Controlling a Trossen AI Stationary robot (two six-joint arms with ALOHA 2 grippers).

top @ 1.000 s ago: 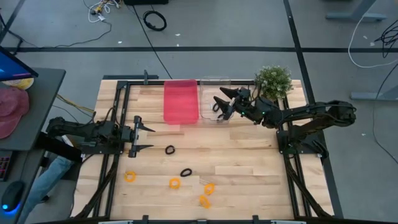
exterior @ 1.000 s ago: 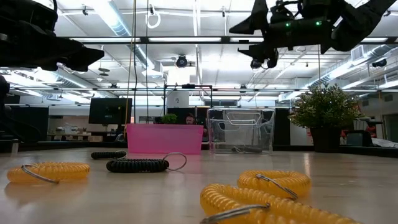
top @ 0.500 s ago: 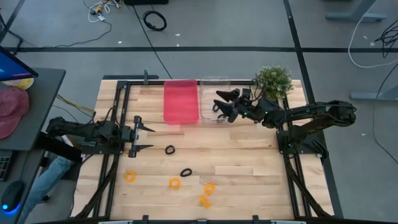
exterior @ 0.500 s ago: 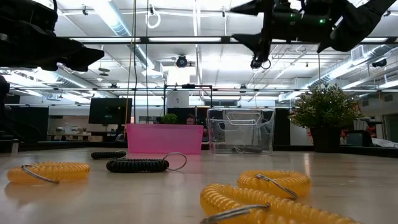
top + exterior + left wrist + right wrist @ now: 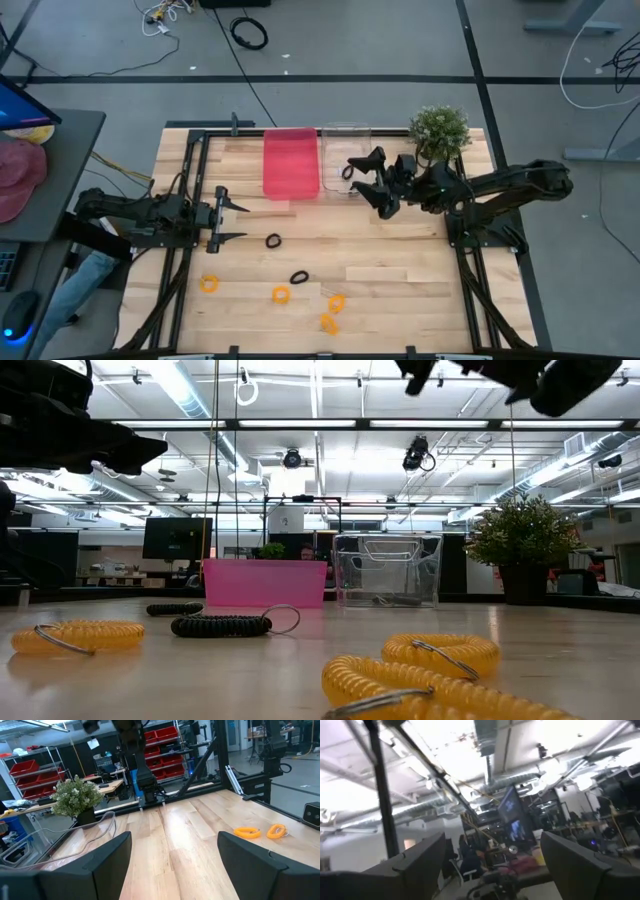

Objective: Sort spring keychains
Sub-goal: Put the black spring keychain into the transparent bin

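Two black spring keychains (image 5: 273,240) (image 5: 299,277) and several orange ones (image 5: 281,294) lie flat on the wooden table's near half. Another black one (image 5: 347,172) lies inside the clear bin (image 5: 345,135). The pink bin (image 5: 291,162) stands left of the clear bin. My right gripper (image 5: 360,176) is open and empty, raised high by the clear bin's near right corner; its wrist view (image 5: 490,870) looks up at the ceiling. My left gripper (image 5: 236,221) is open and empty at the table's left, also shown in its wrist view (image 5: 172,865), with two orange keychains (image 5: 247,832) ahead.
A potted plant (image 5: 440,130) stands at the far right corner beside the clear bin. A black metal frame (image 5: 185,180) runs along the table's edges. In the low view a black keychain (image 5: 220,625) and orange ones (image 5: 440,653) lie in front of both bins.
My right gripper has drawn back from above the clear bin toward the table's near edge. It has risen, still partly in sight at the top of the low view, and has stayed open. The keychains have not moved.
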